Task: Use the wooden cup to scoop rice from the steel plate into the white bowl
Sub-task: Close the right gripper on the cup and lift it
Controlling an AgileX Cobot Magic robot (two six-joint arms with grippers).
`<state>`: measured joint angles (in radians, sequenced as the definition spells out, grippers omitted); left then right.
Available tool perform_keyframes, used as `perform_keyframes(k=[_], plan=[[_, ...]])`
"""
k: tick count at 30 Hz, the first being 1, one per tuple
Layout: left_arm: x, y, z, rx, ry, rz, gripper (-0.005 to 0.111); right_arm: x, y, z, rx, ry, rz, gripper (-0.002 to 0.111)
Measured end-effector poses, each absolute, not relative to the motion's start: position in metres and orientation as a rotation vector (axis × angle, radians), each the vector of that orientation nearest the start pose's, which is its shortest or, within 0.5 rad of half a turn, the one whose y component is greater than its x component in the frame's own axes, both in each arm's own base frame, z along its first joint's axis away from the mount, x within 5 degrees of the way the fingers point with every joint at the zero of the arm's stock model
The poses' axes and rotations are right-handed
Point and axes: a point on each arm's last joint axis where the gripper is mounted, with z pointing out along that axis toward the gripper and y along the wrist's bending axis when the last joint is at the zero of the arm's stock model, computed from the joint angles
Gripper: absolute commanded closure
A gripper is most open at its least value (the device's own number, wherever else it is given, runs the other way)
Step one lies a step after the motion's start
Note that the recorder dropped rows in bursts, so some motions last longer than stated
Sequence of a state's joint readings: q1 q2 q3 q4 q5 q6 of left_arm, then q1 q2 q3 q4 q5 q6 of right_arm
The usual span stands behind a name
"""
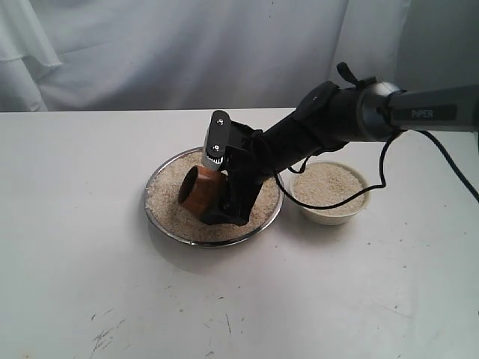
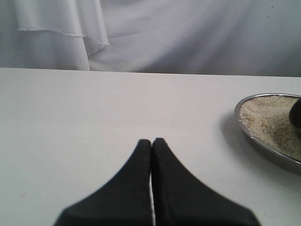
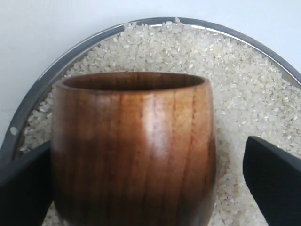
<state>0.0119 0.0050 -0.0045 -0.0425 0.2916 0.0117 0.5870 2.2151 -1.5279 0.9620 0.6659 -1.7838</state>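
Scuffed white table, pale curtain behind; left jaws together, right jaws apart astride wooden cup.

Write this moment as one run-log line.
right jaws: open, straddling wooden cup | wooden cup: tilted in rice on steel plate | left jaws: shut

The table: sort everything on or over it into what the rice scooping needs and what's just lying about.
Needed: rice, steel plate, white bowl, wooden cup, right claw open around the cup.
Just there: left claw, shut, away from the plate; table; white curtain behind.
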Motion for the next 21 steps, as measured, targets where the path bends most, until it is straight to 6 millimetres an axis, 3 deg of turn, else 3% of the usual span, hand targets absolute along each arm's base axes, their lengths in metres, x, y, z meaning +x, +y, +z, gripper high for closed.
perform_keyframes(k=[11, 21], plan=[[0.055, 0.000, 0.188, -0.028, 1.775, -0.023, 0.107, 0.359, 0.296, 0.108, -1.809, 1.713, 0.586, 0.016], [0.055, 0.000, 0.188, -0.028, 1.775, -0.023, 0.107, 0.362, 0.296, 0.109, -1.778, 1.717, 0.565, 0.019]])
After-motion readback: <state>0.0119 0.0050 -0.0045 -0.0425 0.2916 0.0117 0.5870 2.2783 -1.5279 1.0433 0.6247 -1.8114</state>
